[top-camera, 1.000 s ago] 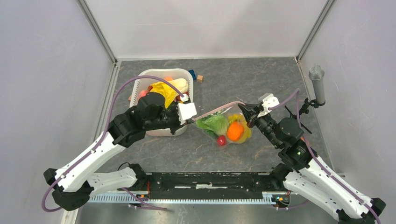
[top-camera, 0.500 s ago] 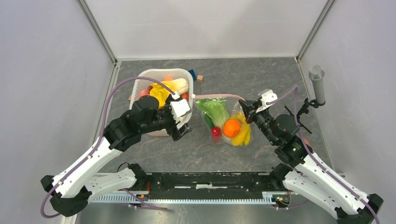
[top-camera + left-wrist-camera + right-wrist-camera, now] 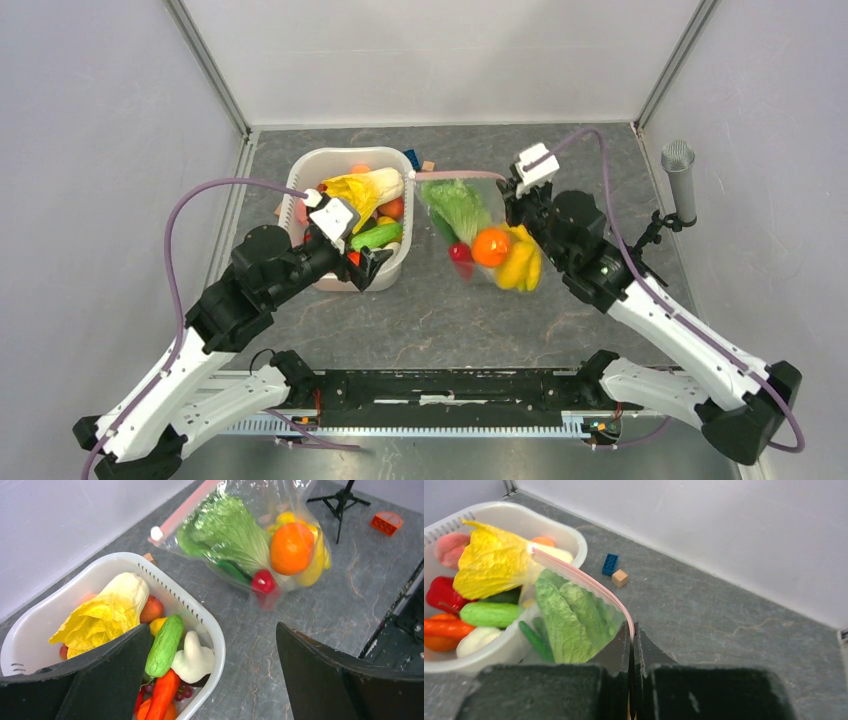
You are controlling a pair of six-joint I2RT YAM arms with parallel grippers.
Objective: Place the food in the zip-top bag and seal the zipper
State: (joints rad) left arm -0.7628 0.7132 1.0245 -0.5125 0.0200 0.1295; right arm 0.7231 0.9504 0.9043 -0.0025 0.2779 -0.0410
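Note:
The zip-top bag [image 3: 488,235] hangs from my right gripper [image 3: 508,201], which is shut on the right end of the pink zipper [image 3: 463,176]. Inside the bag are food pieces: a green cabbage [image 3: 225,532], an orange [image 3: 291,547], yellow bananas [image 3: 520,266] and a small red fruit [image 3: 263,582]. In the right wrist view the zipper [image 3: 584,580] runs straight into my right gripper [image 3: 632,630]. My left gripper [image 3: 212,630] is open and holds nothing, over the near right rim of the white tub [image 3: 216,645], apart from the bag.
The white tub [image 3: 300,185] holds more toy food: a yellow cabbage [image 3: 102,617], a green cucumber [image 3: 164,645], a white piece and a red pepper. A blue block [image 3: 610,564] and a wooden block [image 3: 619,578] lie just right of its far right corner. A microphone stand [image 3: 678,180] stands far right.
My left gripper let go of the zipper's left end, opened wide and drew back to the tub. My right gripper carried the bag up and toward the far wall.

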